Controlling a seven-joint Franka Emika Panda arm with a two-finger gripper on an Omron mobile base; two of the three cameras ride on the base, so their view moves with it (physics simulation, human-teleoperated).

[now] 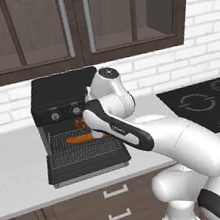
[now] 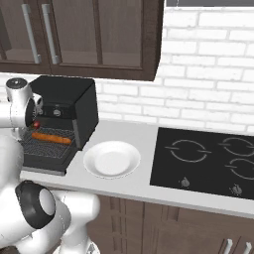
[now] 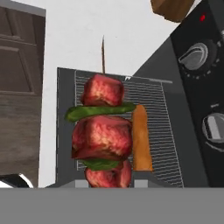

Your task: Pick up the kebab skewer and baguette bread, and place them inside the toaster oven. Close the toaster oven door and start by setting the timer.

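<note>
Holding the kebab skewer (image 3: 103, 131) clamped in our tool (image 3: 107, 183), we hover at the mouth of the toaster oven (image 1: 62, 97). Its door (image 1: 88, 164) lies dropped open toward us on the table (image 1: 15, 168), and the baguette bread (image 1: 83, 137) rests on the wire rack (image 3: 153, 109) just beside the skewer.

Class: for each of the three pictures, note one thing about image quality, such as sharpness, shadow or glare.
Left base view: flat, even light, no glare, soft edges on the baguette in the toaster oven. Right base view: plate evenly lit with faint shading inside its rim. Hand view: kebab skewer looms large and slightly soft, held close to the lens.
</note>
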